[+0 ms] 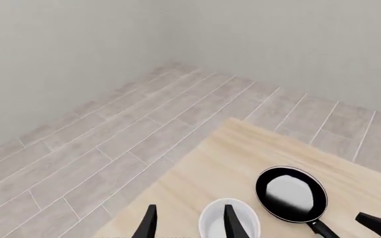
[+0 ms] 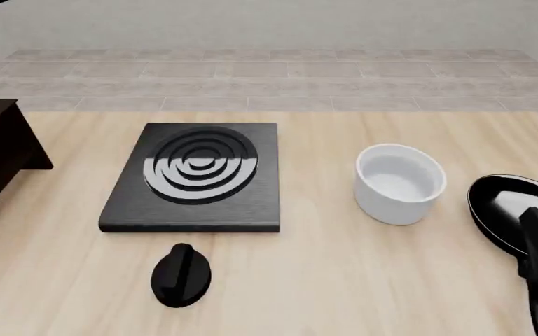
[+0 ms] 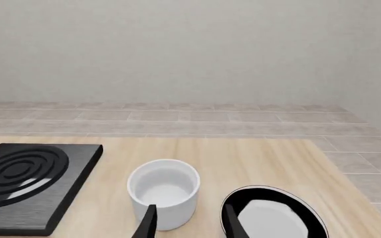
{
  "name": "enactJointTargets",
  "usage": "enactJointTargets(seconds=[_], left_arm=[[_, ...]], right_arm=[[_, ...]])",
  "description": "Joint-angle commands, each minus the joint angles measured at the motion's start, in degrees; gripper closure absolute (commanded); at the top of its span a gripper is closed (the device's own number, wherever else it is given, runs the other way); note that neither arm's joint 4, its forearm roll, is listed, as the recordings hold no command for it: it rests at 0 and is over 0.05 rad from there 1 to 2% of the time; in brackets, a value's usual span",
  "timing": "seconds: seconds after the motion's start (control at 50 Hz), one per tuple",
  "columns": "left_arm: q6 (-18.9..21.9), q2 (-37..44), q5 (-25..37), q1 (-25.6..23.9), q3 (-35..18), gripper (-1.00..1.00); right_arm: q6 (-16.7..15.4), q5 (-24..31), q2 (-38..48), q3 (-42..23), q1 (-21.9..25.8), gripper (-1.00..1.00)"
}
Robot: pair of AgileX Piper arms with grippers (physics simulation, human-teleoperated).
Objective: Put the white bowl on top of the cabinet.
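Right gripper (image 3: 189,223) open near white bowl (image 3: 163,191).

walls (image 3: 177,49): plain pale grey | floor (image 1: 111,144): grey wood-look planks | counter (image 2: 344,280): light wood | light: even, soft

Lighting flat, bright, even in all three views, no obvious single source. Shadows barely there, just faint soft contact shade under white bowl (image 2: 400,183) and stove plate (image 2: 195,178). Glossy white reflection patches on plate rings and inside frying pan (image 3: 274,215). Everything crisp, no blur, no noise, no edge warping. Clean render look.
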Motion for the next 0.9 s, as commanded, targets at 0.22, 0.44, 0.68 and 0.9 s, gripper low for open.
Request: enactJointTargets(seconds=[0.22,0.44,0.68,0.9], left_arm=[[0.86,7.78,1.49,-1.37,-4.84,-1.00],[1.56,13.21,3.57,-5.76,-7.13,-1.00],[2.13,18.59,8.32,-10.37,-12.59,-1.00],[2.17,21.91,9.04,-12.29,-14.96,-1.00]], right_arm=[[-0.02,0.06,0.00,-0.08,-0.03,-1.00],[-0.01,0.13,-0.01,-0.14,-0.05,-1.00],[-0.02,0.20,-0.01,-0.20,-0.06,-1.00],[-0.03,0.15,-0.01,-0.16,-0.08,-1.00]])
